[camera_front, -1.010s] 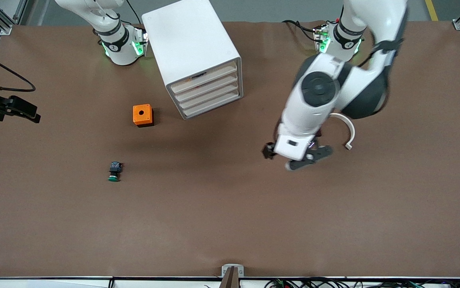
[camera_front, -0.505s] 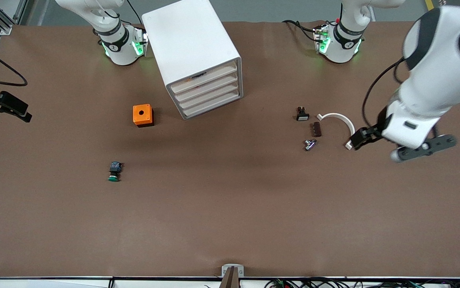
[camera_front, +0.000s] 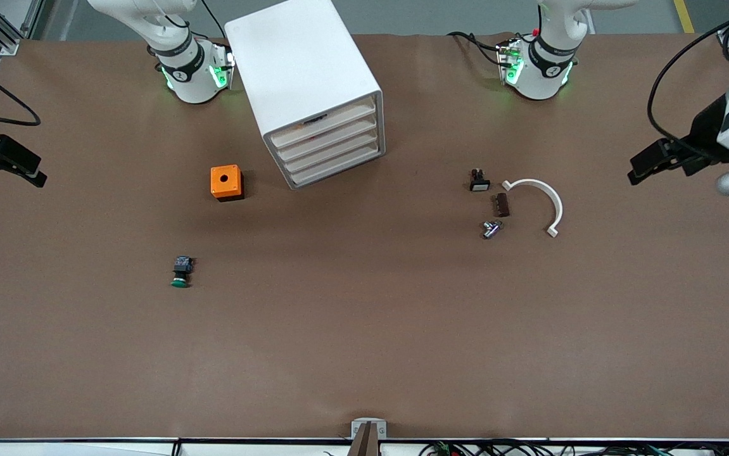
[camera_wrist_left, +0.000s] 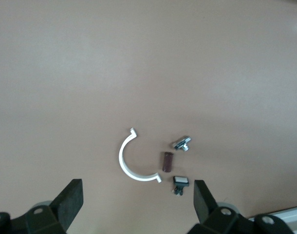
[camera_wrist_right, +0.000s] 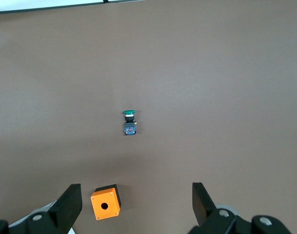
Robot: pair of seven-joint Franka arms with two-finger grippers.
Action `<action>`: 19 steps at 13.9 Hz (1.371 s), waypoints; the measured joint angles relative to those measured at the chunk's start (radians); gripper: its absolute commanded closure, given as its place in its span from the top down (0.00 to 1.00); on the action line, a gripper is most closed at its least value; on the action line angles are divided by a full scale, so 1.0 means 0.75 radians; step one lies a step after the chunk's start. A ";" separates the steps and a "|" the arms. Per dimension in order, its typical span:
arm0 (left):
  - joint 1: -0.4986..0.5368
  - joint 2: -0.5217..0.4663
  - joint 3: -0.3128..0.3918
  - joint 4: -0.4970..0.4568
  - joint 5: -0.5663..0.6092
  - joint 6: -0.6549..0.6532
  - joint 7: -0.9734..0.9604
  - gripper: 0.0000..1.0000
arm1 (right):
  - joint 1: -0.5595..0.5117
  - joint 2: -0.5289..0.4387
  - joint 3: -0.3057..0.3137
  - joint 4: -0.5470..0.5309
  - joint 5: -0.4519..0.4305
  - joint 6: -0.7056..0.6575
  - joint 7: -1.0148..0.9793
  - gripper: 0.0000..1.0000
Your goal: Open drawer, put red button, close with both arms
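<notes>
The right gripper [camera_wrist_right: 135, 202] hangs over the right arm's end of the table [camera_front: 364, 348]. Its fingers are spread wide and hold nothing. The arm waits.

The orange box [camera_front: 225, 182] sits with its round hole facing up. The green button [camera_front: 180, 272] lies on its side, nearer the front camera than the box and well apart from it.

The white cabinet [camera_front: 304, 76] stands between the two arm bases, angled so that its four drawers [camera_front: 329, 149] face the open middle of the table, within reach of both arms. All four drawers sit flush and closed.

The red button is not visible anywhere on the table. It is probably already inside a drawer, but this cannot be confirmed.

A black switch [camera_front: 479, 182], a brown block [camera_front: 501, 204], a metal fitting [camera_front: 491, 228] and a curved white clip [camera_front: 548, 196] lie clustered near one another.

The left gripper [camera_wrist_left: 137, 197] hangs over the left arm's end of the table, fingers fully apart and empty. Both grippers stand clear of the cabinet, consistent with a finished task.
</notes>
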 measured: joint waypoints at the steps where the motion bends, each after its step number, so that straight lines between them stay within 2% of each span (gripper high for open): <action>1: 0.001 -0.034 0.000 -0.031 0.000 0.000 0.005 1.00 | 0.000 0.000 0.001 0.000 0.000 0.000 0.000 1.00; 9: 0.049 -0.071 0.007 -0.055 0.000 -0.021 0.110 1.00 | 0.000 0.000 0.001 0.010 0.000 0.003 0.000 1.00; 19: 0.043 -0.079 -0.004 -0.047 0.040 -0.039 0.114 1.00 | 0.000 0.000 0.002 0.011 0.000 0.003 0.000 1.00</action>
